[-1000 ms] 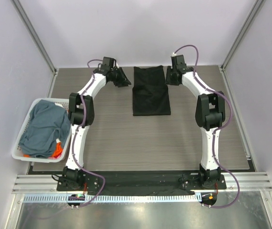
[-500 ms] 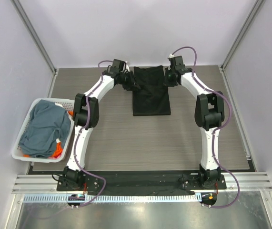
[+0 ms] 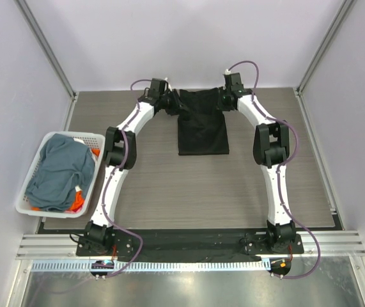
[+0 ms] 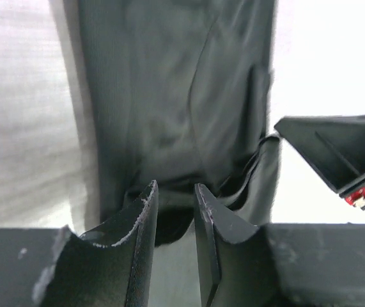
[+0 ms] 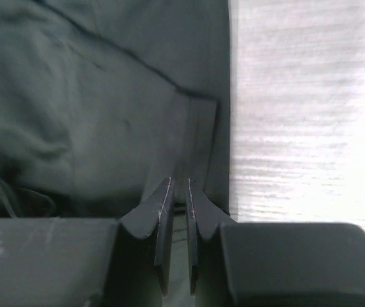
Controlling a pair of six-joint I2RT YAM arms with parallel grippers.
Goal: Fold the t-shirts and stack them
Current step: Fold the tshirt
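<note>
Under both jaws, black t-shirt [image 3: 202,121] edge

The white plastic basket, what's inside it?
The white lattice basket holds a crumpled blue-grey shirt on top, with a bit of orange cloth peeking out below. Anything deeper is covered.

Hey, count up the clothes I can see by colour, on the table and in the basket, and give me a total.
Black: 1, the black t-shirt lying partly folded on the table.
Blue-grey: 1, the blue-grey garment heaped in the white basket.
Orange: 1, the orange cloth peeking out beneath it; how many pieces cannot be told.
Total: 3 visible.
</note>
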